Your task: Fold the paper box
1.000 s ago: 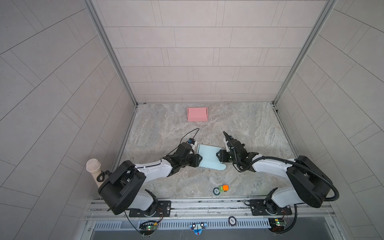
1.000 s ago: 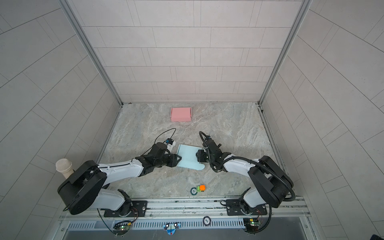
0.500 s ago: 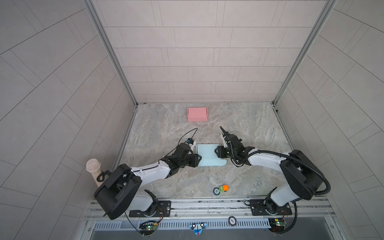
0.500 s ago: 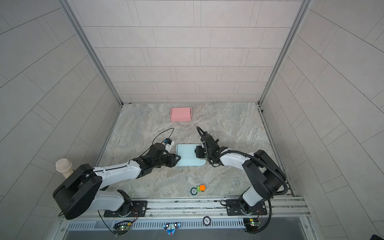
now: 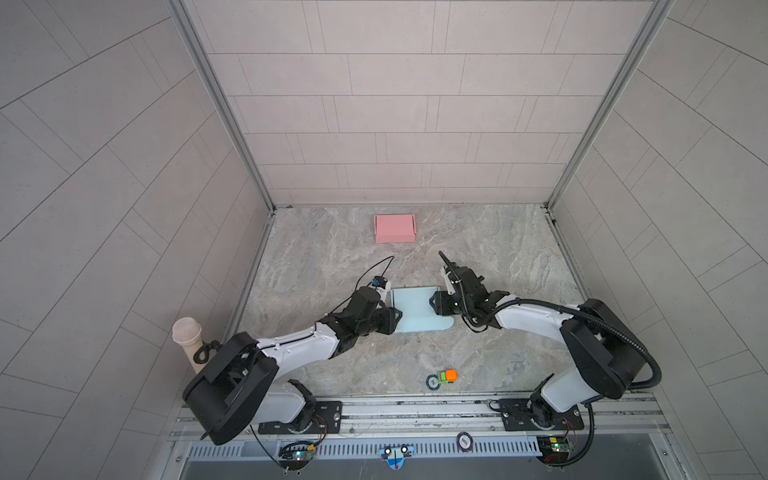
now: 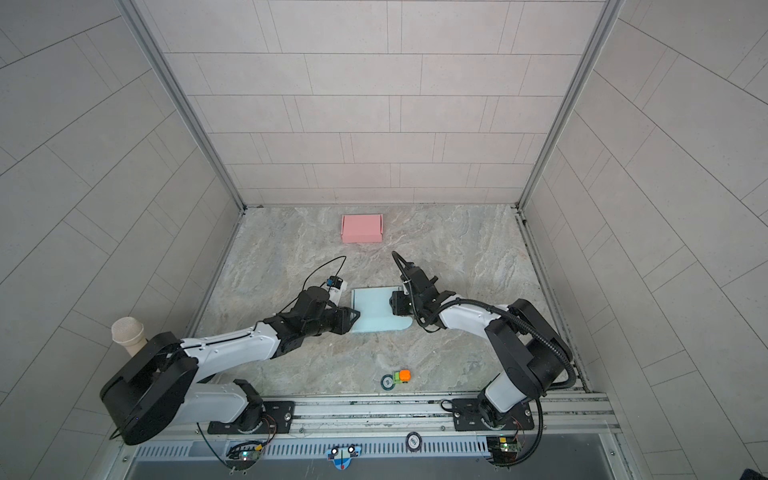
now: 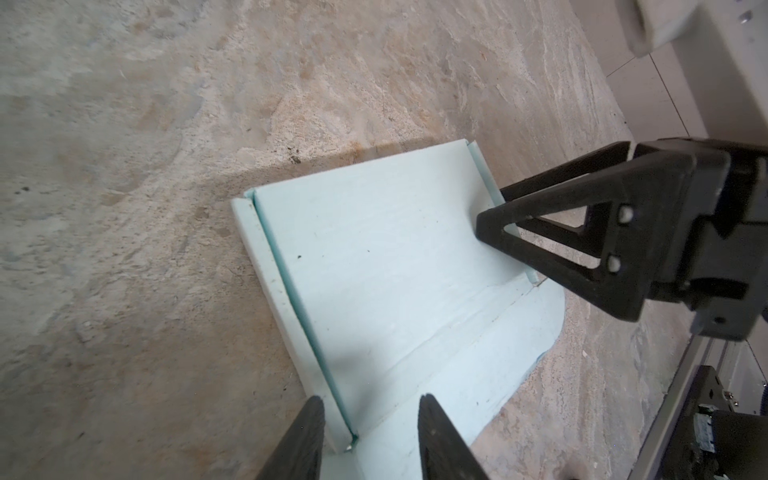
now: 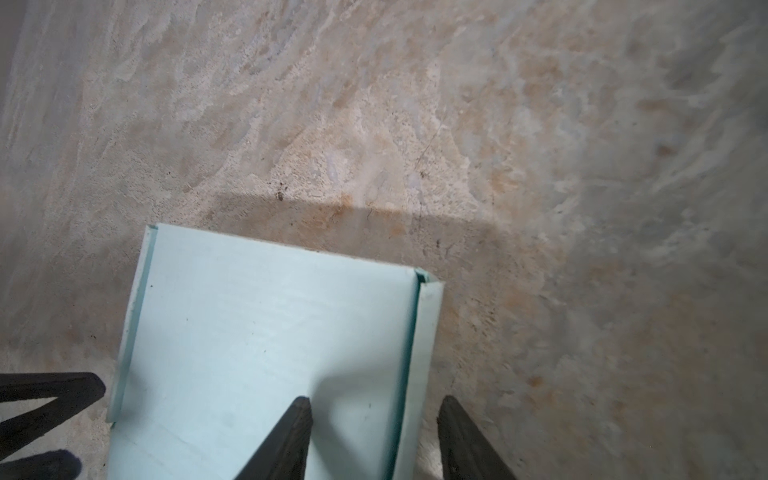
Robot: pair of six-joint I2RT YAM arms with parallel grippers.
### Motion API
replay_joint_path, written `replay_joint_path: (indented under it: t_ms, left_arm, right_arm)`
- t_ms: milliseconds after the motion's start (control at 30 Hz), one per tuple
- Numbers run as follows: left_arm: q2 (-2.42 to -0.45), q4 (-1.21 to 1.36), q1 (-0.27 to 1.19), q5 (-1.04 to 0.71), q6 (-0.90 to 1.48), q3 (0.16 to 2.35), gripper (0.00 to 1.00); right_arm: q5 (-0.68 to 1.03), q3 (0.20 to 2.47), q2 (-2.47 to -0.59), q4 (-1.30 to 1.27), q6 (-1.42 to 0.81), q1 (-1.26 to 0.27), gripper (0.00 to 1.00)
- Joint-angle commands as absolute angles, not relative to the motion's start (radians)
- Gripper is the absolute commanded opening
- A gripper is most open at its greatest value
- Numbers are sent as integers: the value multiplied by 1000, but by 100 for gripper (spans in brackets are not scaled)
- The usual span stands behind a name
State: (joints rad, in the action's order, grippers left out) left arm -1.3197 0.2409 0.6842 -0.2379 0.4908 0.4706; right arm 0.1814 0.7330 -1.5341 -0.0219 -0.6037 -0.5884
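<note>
The paper box (image 5: 415,309) (image 6: 376,309) is a pale blue, partly folded card lying flat mid-table, with a rounded flap toward the front. Low side walls stand along its two edges (image 7: 386,270) (image 8: 266,340). My left gripper (image 5: 395,316) (image 6: 353,318) (image 7: 370,405) is open, its fingers astride the left wall near the front corner. My right gripper (image 5: 434,301) (image 6: 392,302) (image 8: 374,405) is open too, one finger over the box floor and the other outside the right wall. Each wrist view also shows the opposite gripper (image 7: 492,208) (image 8: 83,424).
A closed pink box (image 5: 395,228) (image 6: 361,228) lies near the back wall. A small orange and green object with a dark ring (image 5: 442,378) (image 6: 397,377) sits near the front edge. A beige cup (image 5: 189,340) stands in front of the left wall.
The blue box has turned from a slant to square with the table and slid slightly toward the back. Both grippers moved with it, staying at its two sides.
</note>
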Motion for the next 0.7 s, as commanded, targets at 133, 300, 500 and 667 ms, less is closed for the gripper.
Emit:
replay_joint_path:
  t_ms: [133,300,500,667]
  left_arm:
    - [-1243,180,660,-221,480,478,41]
    - [-1141,91,702,-160,474,477,43]
    - [-1109,40,762,-119,491,462,45]
    - [-1110,90,808,-106,535,429,49]
  right_arm:
    - [96,761,-1396,177,-543,-587,63]
    - [92,761,-1307,280,-529,-619,64]
    - [62,720,-1214,341,-560,-680,65]
    - [56,675,-1180,341,-593,-720,65]
